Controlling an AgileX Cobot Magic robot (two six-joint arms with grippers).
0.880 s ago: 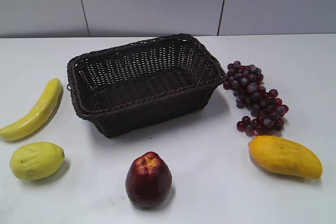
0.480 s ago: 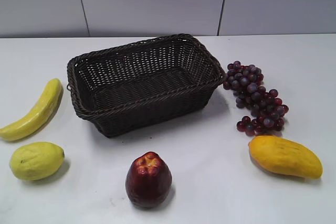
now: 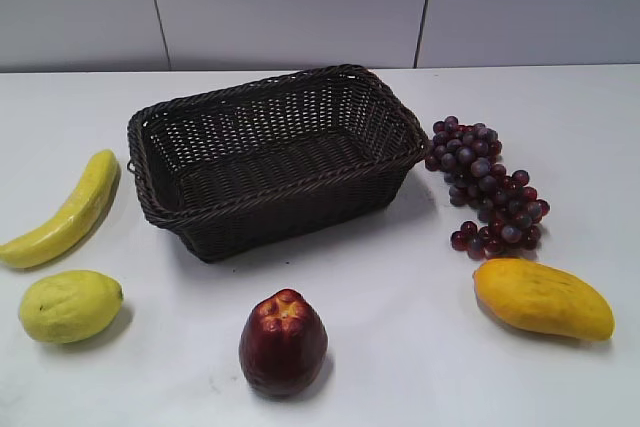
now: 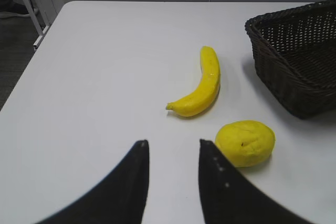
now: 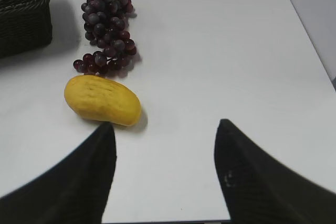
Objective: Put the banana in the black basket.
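Observation:
The banana point(image 3: 62, 215) lies on the white table left of the black basket point(image 3: 160, 209), apart from it. It also shows in the left wrist view point(image 4: 202, 85), ahead of my left gripper point(image 4: 173, 145), which is open and empty well short of it. The black basket point(image 4: 273, 56) stands empty at that view's right edge. My right gripper point(image 5: 164, 127) is open and empty over bare table on the right side. Neither gripper shows in the exterior view.
A yellow-green lemon-like fruit point(image 3: 68, 305) point(image 4: 245, 142) lies just in front of the banana. A red apple point(image 3: 283, 341) sits front centre. Purple grapes point(image 3: 485, 185) point(image 5: 106, 30) and an orange-yellow mango point(image 3: 543, 298) point(image 5: 102, 99) lie right of the basket.

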